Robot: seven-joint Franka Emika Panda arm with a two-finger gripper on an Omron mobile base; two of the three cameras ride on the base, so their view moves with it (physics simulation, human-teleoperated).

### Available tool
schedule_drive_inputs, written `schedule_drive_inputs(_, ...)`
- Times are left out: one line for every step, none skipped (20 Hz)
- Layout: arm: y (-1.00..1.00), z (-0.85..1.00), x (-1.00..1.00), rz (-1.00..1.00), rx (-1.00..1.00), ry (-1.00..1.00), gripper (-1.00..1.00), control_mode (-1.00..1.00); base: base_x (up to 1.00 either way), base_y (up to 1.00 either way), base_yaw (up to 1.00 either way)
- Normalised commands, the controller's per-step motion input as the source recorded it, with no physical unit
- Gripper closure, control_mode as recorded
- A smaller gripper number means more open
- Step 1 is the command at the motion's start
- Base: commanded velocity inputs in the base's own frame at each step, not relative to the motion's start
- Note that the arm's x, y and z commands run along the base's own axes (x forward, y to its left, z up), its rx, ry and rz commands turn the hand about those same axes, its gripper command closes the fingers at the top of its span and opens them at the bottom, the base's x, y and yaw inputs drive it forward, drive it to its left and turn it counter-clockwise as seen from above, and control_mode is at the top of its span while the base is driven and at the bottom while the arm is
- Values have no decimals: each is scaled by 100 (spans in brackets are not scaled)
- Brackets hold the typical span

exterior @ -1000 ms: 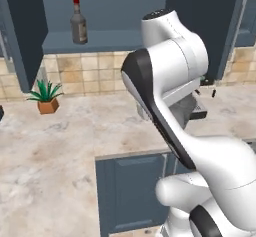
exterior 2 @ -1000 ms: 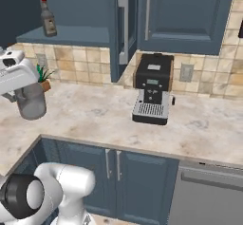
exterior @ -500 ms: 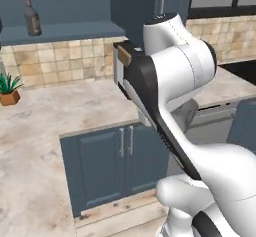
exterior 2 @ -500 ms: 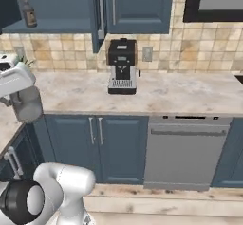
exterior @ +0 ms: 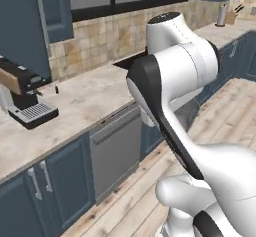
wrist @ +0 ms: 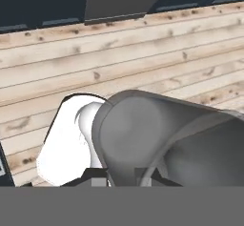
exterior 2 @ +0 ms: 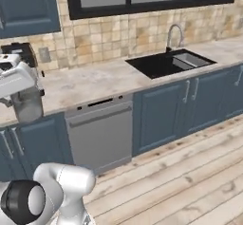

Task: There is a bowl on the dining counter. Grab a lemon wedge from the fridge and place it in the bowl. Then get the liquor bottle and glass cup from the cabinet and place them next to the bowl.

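My gripper (exterior 2: 24,97) is shut on the glass cup (exterior 2: 27,109), a short grey translucent tumbler that hangs below the white hand at the left edge of the right base view, in front of the kitchen counter. The glass cup (wrist: 157,139) lies large across the lower right of the hand view, its wall between the two fingertips of the gripper (wrist: 121,176), over wooden floor. The bowl, dining counter, lemon wedge, fridge and liquor bottle are out of view.
A beige stone counter (exterior 2: 95,79) on blue base cabinets runs along the tiled wall, with a black coffee machine (exterior: 22,96), a dishwasher front (exterior 2: 99,134) and a black sink (exterior 2: 166,62) with a tap. Plank floor (exterior 2: 190,172) spreads to the right.
The whole picture has swept sideways as the base turned: the bottle in the open wall cabinet has left view, and sink and floor have come in. The cup stays in the shut gripper.
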Motion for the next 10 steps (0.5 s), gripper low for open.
schedule_drive_inputs(0,0,0,0,0,0,100,100,0,-66,-79)
schedule_drive_inputs(0,0,0,0,0,0,100,100,0,-66,-79)
schedule_drive_inputs(0,0,0,0,0,0,100,100,0,-67,-79)
schedule_drive_inputs(0,0,0,0,0,0,100,100,0,-71,-79)
schedule_drive_inputs(0,0,0,0,0,0,100,100,0,-72,-78)
schedule_drive_inputs(0,0,0,0,0,0,100,100,0,-76,-77)
schedule_drive_inputs(0,0,0,0,0,0,100,100,0,-79,-77)
schedule_drive_inputs(0,0,0,0,0,0,100,100,0,-84,-76)
schedule_drive_inputs(0,0,0,0,0,0,100,100,0,-86,-75)
schedule_drive_inputs(0,0,0,0,0,0,100,100,0,-91,-74)
